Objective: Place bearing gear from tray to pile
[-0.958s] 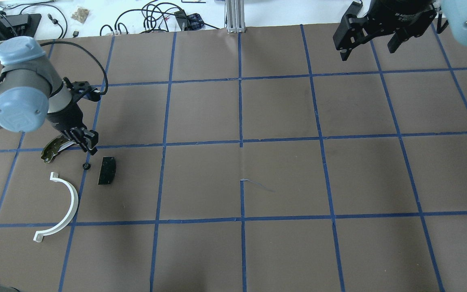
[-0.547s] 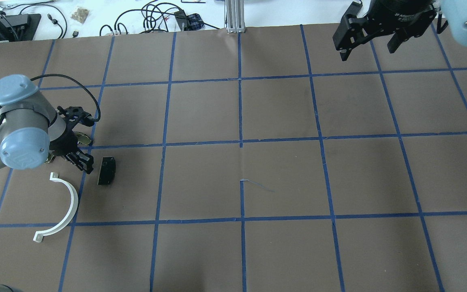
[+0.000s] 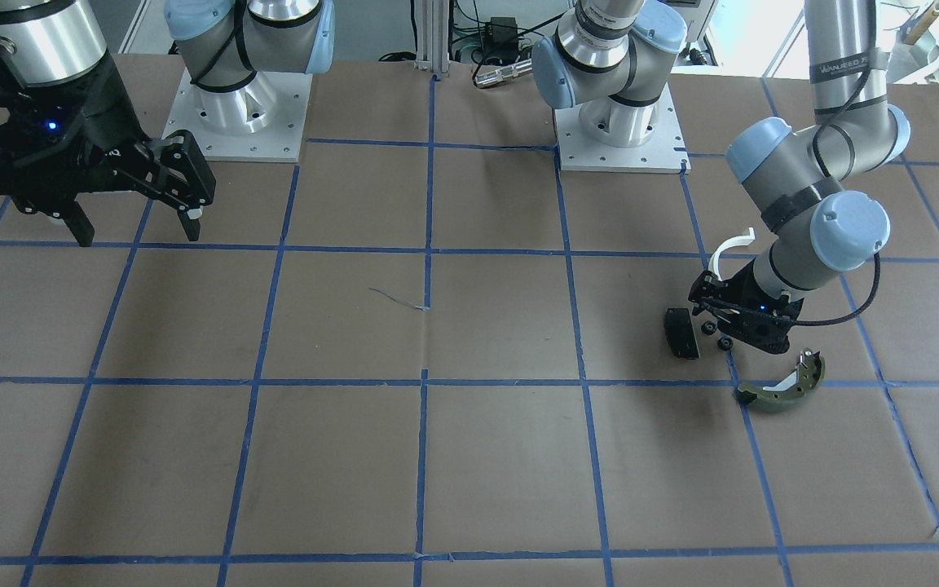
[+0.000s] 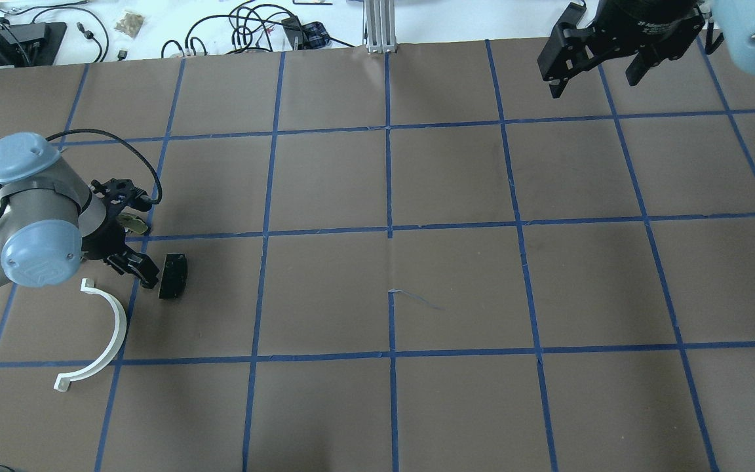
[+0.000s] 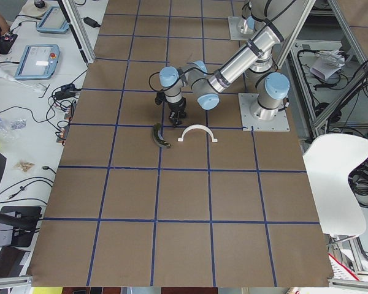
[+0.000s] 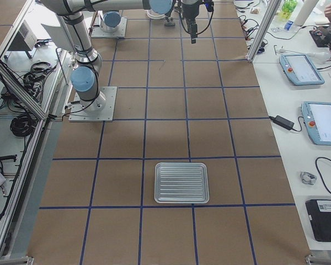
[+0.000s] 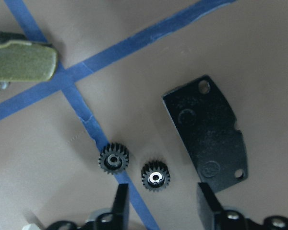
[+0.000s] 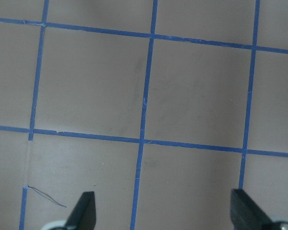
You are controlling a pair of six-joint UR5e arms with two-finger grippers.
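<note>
Brown paper ruled into squares by blue tape covers the tabletop [image 4: 456,288], and from where I stand all the activity is at the robot's left end. That is where the pile [image 3: 681,333] lies: a white half-ring [image 4: 120,326], a black pad [image 7: 206,134] with small holes at its corners, and an olive-green brake shoe [image 3: 779,390] with a metal end, all close together but none touching.

The left claw [image 7: 162,203] is low over this cluster with its fingers [image 7: 120,203] spread apart and nothing held between them. The bearing gear [image 7: 156,176], small, black and toothed with a bright centre, rests flat on the paper just ahead of the fingertips, in line with the gap between them. Neither finger touches it. It sits just beside the pad's long edge. A second small gear [image 7: 114,160] of the same kind lies near it, on a blue tape line, closer to the brake shoe. In the front-facing view both gears show as two dark dots between the pad and the claw's body.

The right claw [image 4: 594,85] hangs high over the far side of the tabletop, well apart from the pile, its fingers wide apart over bare paper and tape. The ribbed metal tray [image 6: 182,182] lies at the robot's right end of the tabletop, far from both claws.
</note>
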